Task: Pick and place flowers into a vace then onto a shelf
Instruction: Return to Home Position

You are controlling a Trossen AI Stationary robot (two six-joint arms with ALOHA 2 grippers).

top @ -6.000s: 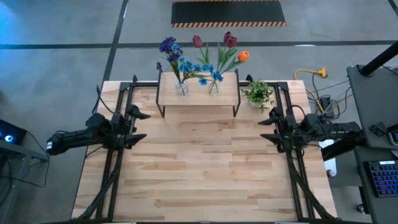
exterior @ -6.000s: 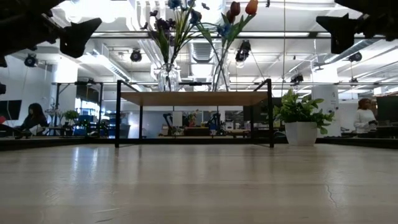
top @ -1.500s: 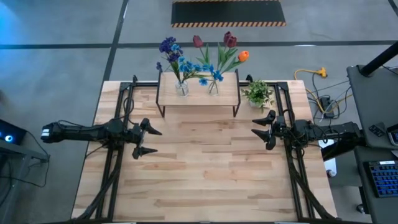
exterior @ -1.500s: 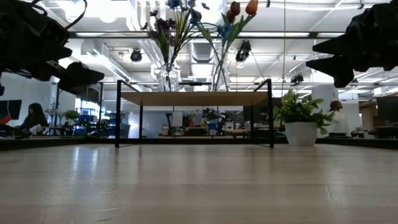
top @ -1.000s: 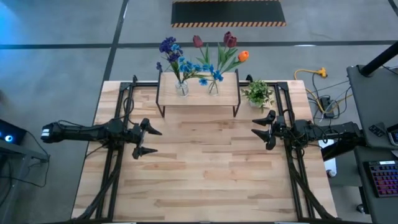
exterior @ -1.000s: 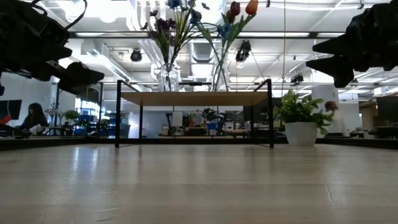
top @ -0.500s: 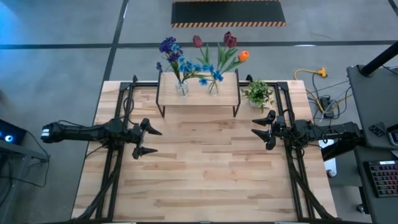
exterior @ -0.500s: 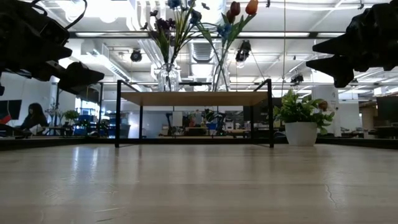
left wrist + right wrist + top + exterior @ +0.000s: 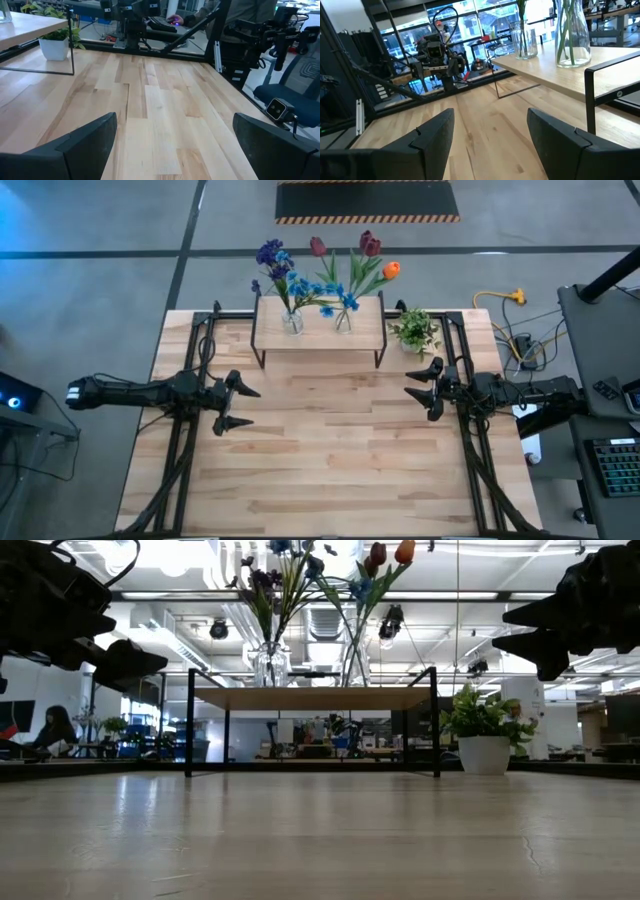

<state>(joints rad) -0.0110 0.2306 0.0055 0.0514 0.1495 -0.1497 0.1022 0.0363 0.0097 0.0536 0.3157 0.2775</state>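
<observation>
Two clear glass vases stand on the shelf (image 9: 318, 330), a low riser with a light wooden top and black legs at the table's far edge. The left vase (image 9: 292, 322) holds the purple cluster and blue blooms (image 9: 285, 272). The right vase (image 9: 343, 320) holds dark red tulips, blue blooms and the orange bud (image 9: 390, 270). In the low view the flowers (image 9: 320, 580) rise above the shelf (image 9: 312, 697). My left gripper (image 9: 240, 407) hovers open over the table's left side. My right gripper (image 9: 421, 389) hovers open over the right side. Both are well clear of the shelf.
A leafy green potted plant (image 9: 415, 330) in a white pot stands on the table right of the shelf, close to my right gripper. Black arm frames run along the table's left and right sides. Bare wooden tabletop (image 9: 330, 450) spreads between the arms and toward the near edge.
</observation>
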